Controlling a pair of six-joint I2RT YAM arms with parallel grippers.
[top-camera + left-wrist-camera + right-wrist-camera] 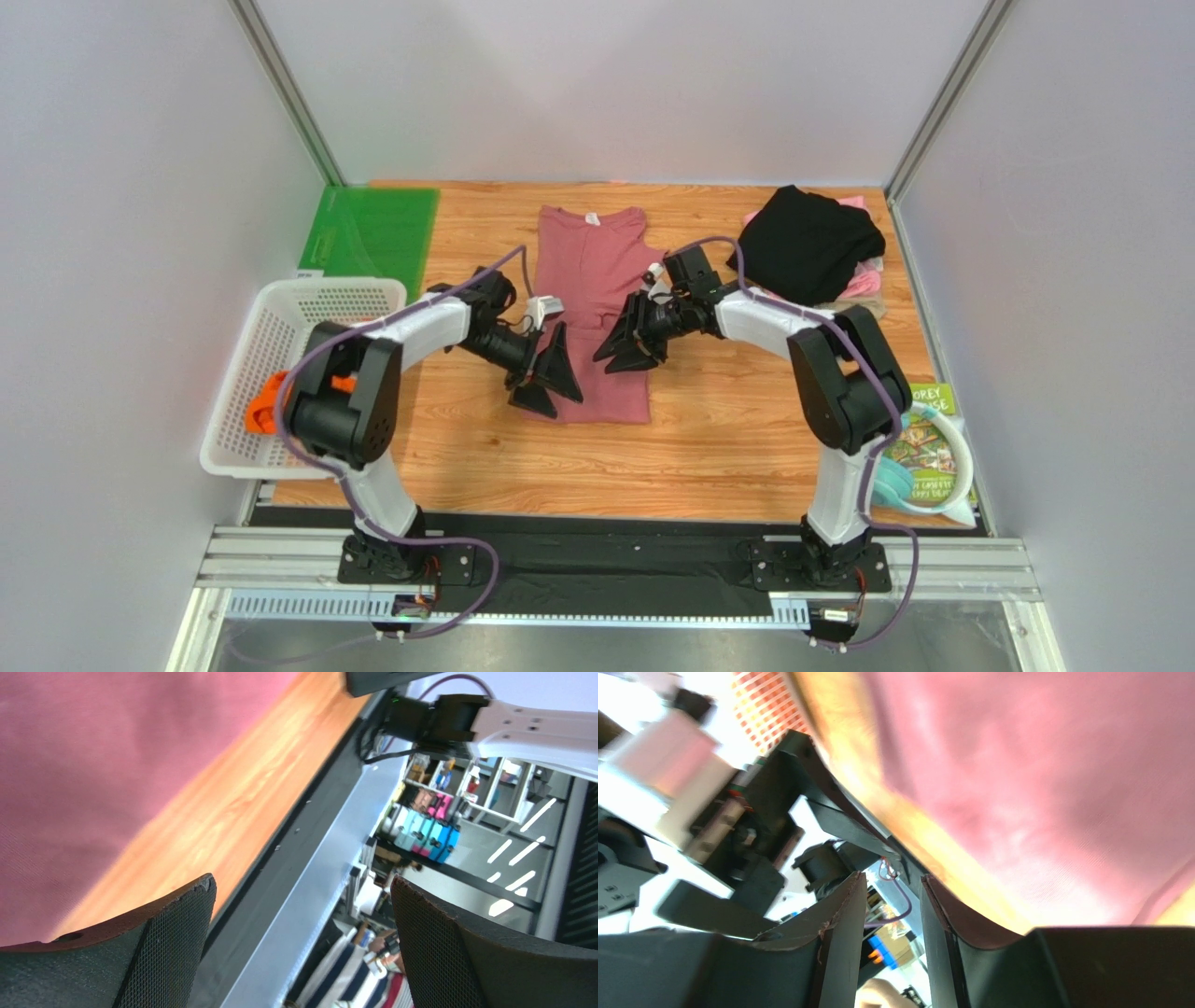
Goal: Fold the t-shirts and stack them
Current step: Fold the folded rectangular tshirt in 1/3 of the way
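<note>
A dusty-rose t-shirt (596, 301) lies as a long narrow strip in the middle of the table, its white neck label at the far end. My left gripper (547, 378) hovers over the shirt's lower left edge, jaws wide open and empty; its wrist view shows the rose cloth (91, 763) to the left of the gripper (302, 945). My right gripper (624, 347) hangs over the shirt's right edge, its jaws a narrow gap apart with nothing between them (892, 924), and rose cloth (1046, 777) above them. A black t-shirt (811, 241) lies folded at the back right on a pale pink one (867, 284). An orange one (264, 403) sits in the basket.
A white mesh basket (302, 301) stands at the table's left edge. A green mat (370, 231) lies at the back left. A printed packet (929, 448) rests at the table's front right corner. Bare wood (463, 448) lies in front of the shirt.
</note>
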